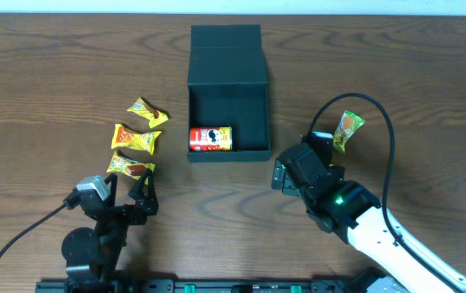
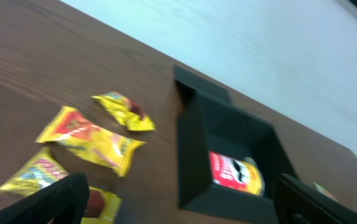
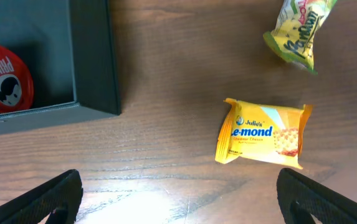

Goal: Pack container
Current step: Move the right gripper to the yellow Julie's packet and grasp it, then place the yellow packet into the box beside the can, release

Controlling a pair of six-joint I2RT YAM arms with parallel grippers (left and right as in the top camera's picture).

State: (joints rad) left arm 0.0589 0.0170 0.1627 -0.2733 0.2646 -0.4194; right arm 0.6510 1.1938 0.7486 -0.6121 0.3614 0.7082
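The dark container point(image 1: 227, 61) stands open at the table's middle, its flap lid folded back. A red Pringles can point(image 1: 210, 139) lies inside at the front left. My left gripper point(image 1: 131, 192) is open and empty, just in front of three yellow snack packets point(image 1: 135, 138). In the left wrist view its jaws point(image 2: 184, 211) frame the packets point(image 2: 91, 138) and the container point(image 2: 190, 155). My right gripper point(image 1: 302, 159) is open and empty, right of the container's front corner. Its jaws point(image 3: 181, 205) hover over bare table, near a yellow Le-mond packet point(image 3: 262, 134).
A green-yellow snack packet point(image 1: 348, 129) lies right of the container and shows at the top of the right wrist view point(image 3: 299, 28). The container's wall point(image 3: 94, 62) and the can point(image 3: 0, 78) sit at that view's left. Black cables trail from both arms.
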